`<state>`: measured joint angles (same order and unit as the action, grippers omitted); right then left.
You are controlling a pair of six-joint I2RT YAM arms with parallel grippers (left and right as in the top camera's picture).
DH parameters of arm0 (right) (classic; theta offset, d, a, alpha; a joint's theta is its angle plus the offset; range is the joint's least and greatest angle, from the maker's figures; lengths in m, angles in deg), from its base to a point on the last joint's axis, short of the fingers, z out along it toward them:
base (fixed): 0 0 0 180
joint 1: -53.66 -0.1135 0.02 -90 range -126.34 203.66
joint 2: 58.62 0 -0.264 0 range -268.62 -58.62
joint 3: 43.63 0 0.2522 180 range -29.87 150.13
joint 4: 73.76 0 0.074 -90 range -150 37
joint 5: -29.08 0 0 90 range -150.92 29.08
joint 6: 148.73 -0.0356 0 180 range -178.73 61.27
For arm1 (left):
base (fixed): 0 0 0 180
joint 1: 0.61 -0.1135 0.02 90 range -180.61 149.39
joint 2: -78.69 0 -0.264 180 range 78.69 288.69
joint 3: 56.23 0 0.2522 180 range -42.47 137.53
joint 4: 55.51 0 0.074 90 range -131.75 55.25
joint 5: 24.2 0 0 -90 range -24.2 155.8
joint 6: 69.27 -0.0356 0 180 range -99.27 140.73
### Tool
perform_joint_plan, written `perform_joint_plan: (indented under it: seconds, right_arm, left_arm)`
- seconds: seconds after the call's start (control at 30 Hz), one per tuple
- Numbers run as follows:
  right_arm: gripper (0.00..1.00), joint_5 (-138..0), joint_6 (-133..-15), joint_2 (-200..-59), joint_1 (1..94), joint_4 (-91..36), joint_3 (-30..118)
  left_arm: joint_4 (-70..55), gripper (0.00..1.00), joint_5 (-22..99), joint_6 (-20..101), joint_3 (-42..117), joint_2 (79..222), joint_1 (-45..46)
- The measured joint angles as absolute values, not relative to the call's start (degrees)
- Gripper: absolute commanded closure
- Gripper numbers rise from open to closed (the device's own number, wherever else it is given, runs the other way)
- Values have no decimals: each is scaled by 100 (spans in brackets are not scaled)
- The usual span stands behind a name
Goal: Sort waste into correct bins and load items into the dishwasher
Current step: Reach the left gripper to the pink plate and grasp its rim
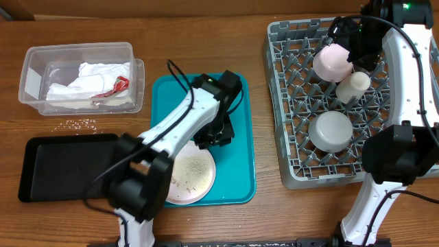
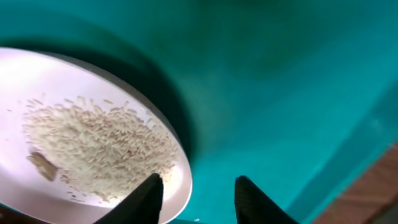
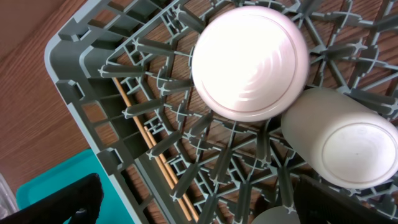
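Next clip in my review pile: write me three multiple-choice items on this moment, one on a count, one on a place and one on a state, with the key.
1. How many dishes sit in the grey dish rack?
A. one
B. three
C. five

2. Where does the pale pink plate lie?
A. on the teal tray
B. in the grey dish rack
C. on the floor

3. How does the pink bowl sit?
A. mouth up
B. on its side
C. upside down

Key:
1 B: the pink bowl, the white cup and the grey bowl are in it.
2 A: the left wrist view shows teal right beside the plate's rim.
3 C: the right wrist view shows its ringed base facing up.
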<state>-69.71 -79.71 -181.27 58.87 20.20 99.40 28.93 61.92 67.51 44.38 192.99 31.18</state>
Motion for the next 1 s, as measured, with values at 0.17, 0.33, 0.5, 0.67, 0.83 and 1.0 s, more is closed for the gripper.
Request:
perform_joint_plan:
  seconds: [0.17,0.33,0.5,0.67,0.83,1.0]
  right_arm:
    - [0,-6971,-7973,-18127,5887,2020,9940]
    - [0,-6969,-7973,-18127,5887,2020,9940]
    - [0,-6971,-7971,-18127,5887,2020,9940]
    - [0,-6969,-7973,-18127,5887,2022,9940]
    - [0,-6969,-7973,-18127,5887,2020,9940]
    - [0,-6969,-7975,-18127,5887,2020,9940]
  left_arm:
    - [2904,61,6139,7016,4412,19704,3033]
    - [2991,53,6189,7223,4410,19712,2830]
    - [2952,51,6351,7481,4410,19712,2740]
    - [2923,56,6454,7774,4410,19712,2747]
    - [2869,62,6480,8019,4410,19760,2747]
    - [2869,63,6480,8104,4407,19951,2747]
